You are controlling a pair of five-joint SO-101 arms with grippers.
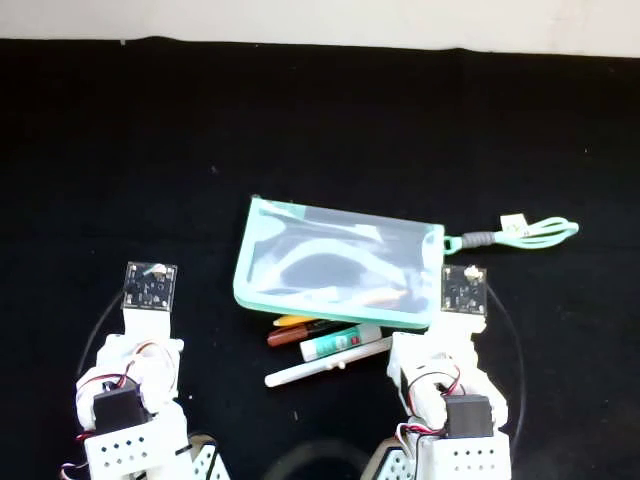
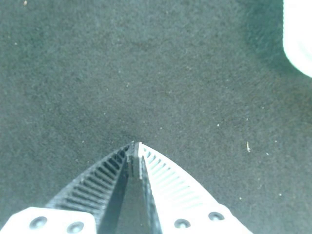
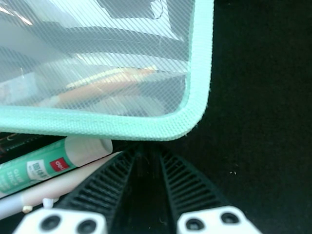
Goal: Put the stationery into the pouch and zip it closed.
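A translucent pouch (image 1: pixel 335 265) with a mint-green border lies flat in the middle of the black table, its strap (image 1: pixel 530 232) trailing to the right. Partly under its near edge lie an orange pen (image 1: pixel 292 321), a brown pen (image 1: pixel 300 334), a green-and-white glue stick (image 1: pixel 340 345) and a white pen (image 1: pixel 325 367). My right gripper (image 3: pixel 146 148) is shut, its tips just short of the pouch's near right corner (image 3: pixel 195 122), with the glue stick (image 3: pixel 53 163) and white pen (image 3: pixel 58 187) beside it. My left gripper (image 2: pixel 135 146) is shut over bare cloth, left of the pouch.
The left arm (image 1: pixel 150 290) and right arm (image 1: pixel 463 295) stand at the near edge. Black cloth covers the table up to a white wall strip (image 1: pixel 320 20) at the back. An orange item (image 3: pixel 112 80) shows through the mesh; I cannot tell whether it is inside or underneath.
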